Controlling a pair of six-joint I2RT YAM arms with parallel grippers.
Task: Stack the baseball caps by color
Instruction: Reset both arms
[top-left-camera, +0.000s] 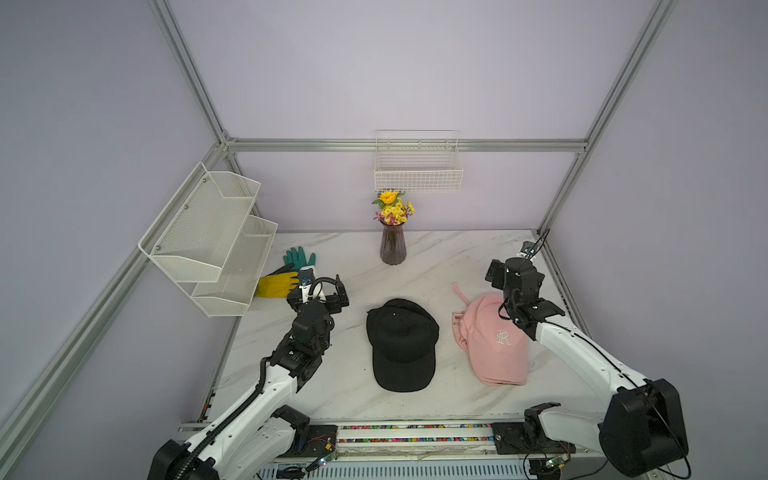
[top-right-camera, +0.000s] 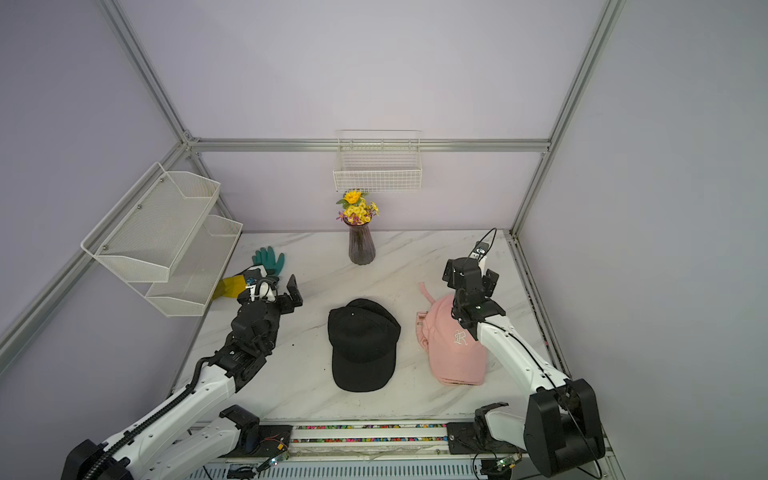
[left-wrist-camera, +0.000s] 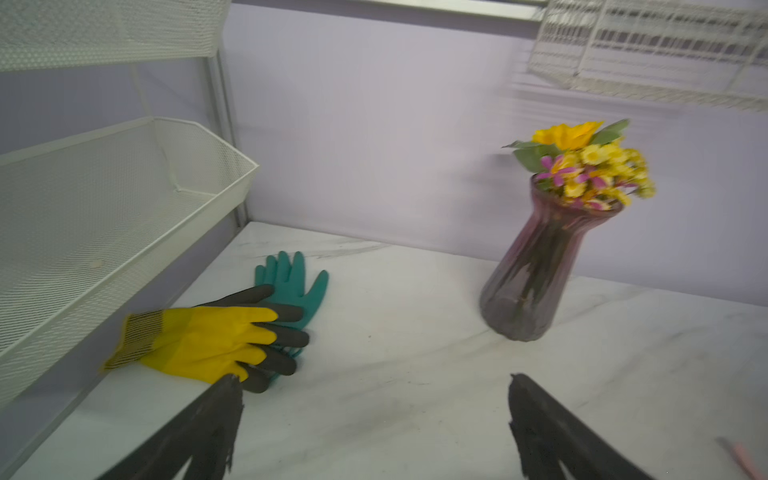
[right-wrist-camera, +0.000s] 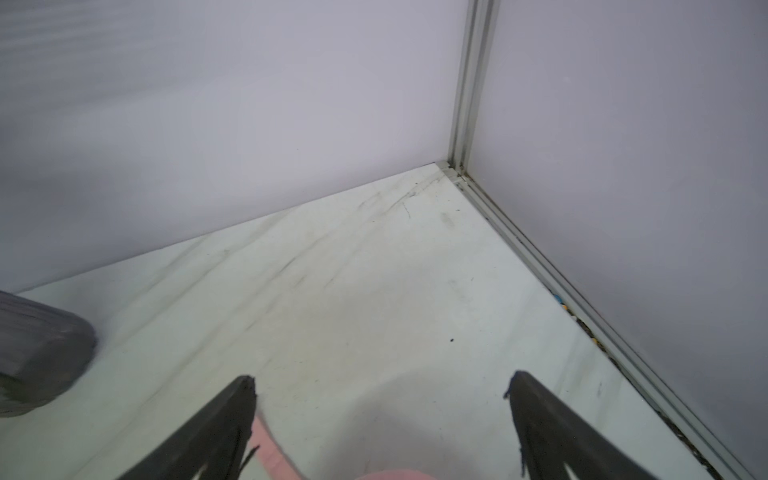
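Counter (top-left-camera: 340, 386) holds black baseball caps (top-left-camera: 402, 345) at centre and pink baseball caps (top-left-camera: 494, 349) just beside them, seemingly nested by colour as tasked; left end effector (left-wrist-camera: 374, 382) and right end effector (right-wrist-camera: 380, 382) hang empty, jaws apart.

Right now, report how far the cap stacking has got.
Looks done: black caps sit in one pile, pink caps in another beside it, with layered brims showing. Nothing in hand: left gripper and right gripper are open and empty. Left: no loose cap shows; pile counts cannot be confirmed.
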